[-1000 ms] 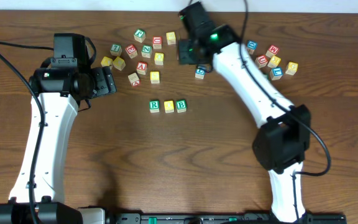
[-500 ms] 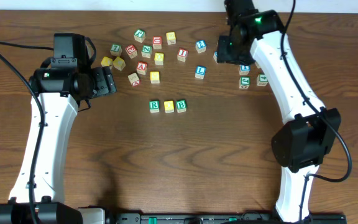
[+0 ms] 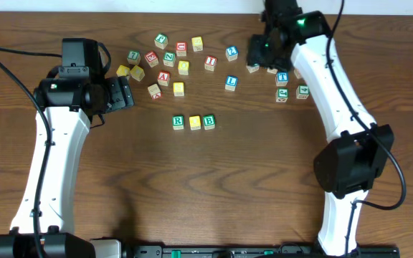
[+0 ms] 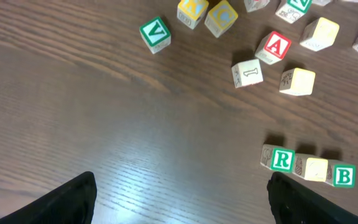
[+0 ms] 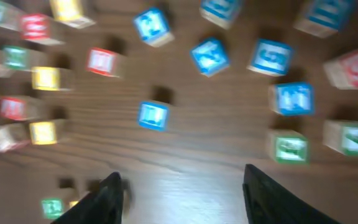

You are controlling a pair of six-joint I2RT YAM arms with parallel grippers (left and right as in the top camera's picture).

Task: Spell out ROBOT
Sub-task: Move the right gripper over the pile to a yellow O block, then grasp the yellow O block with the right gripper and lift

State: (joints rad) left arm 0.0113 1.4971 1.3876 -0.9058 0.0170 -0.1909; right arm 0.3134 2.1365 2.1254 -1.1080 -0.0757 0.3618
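near the middle of the wooden table (image 3: 221,186), set in a touching row: green r cube (image 3: 178,122), yellow cube (image 3: 194,122), green b cube (image 3: 209,122), in that order from left to right as seen from overhead. beyond the row, toward the far edge, a scatter of loose cubes. among them a loose yellow cube (image 3: 178,89) nearest the row, letter unreadable, plus a red a cube (image 4: 276,45) and a green v cube (image 4: 155,33). right of the scatter's middle, what looks like the blue t cube (image 3: 282,77), just beside the right gripper (image 3: 260,51). above that part of the scatter, in a blurred wrist view, fingers clearly parted, bare wood between them, nothing gripped. well left of the row, the left gripper (image 4: 180,198), spread wide over bare table, holding nothing, apart from every cube.
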